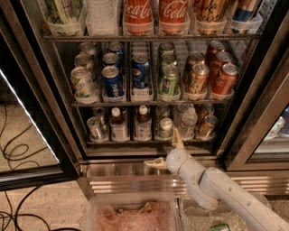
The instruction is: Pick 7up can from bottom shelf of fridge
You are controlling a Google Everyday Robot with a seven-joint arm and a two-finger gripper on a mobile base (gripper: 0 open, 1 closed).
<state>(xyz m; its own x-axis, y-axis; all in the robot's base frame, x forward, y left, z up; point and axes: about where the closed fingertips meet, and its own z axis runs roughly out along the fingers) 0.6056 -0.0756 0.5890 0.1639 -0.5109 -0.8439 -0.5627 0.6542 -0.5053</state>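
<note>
Two pale fingers (177, 137) spread wide apart, nothing between them: one points up toward the shelf front, the other points left along the steel base panel. The gripper (161, 147) sits just outside the open fridge (251, 124), low and centre-right, in front of the bottom shelf (149, 144) edge. Behind it the white arm (216, 189) runs down to the lower-right corner.

The 7up can (165, 128) stands upright at the front of the bottom shelf, just above and slightly left of the upward finger; can't tell if the fingertip touches it. Silver top, pale body w/ green marks.

Same shelf, L to R: a silver can (95, 128), two white-capped bottles (119, 127), the 7up can, a clear bottle (187, 122), a copper-orange can (207, 127).

Next rack up: pale, blue, green & orange cans (197, 79) in rows. Top rack: Coca-Cola cans (138, 13) & others, cut off by the frame.

Bottom edge: clear plastic bins (131, 215), one w/ pinkish contents. Black cables (13, 155) lie on the speckled floor at left.
</note>
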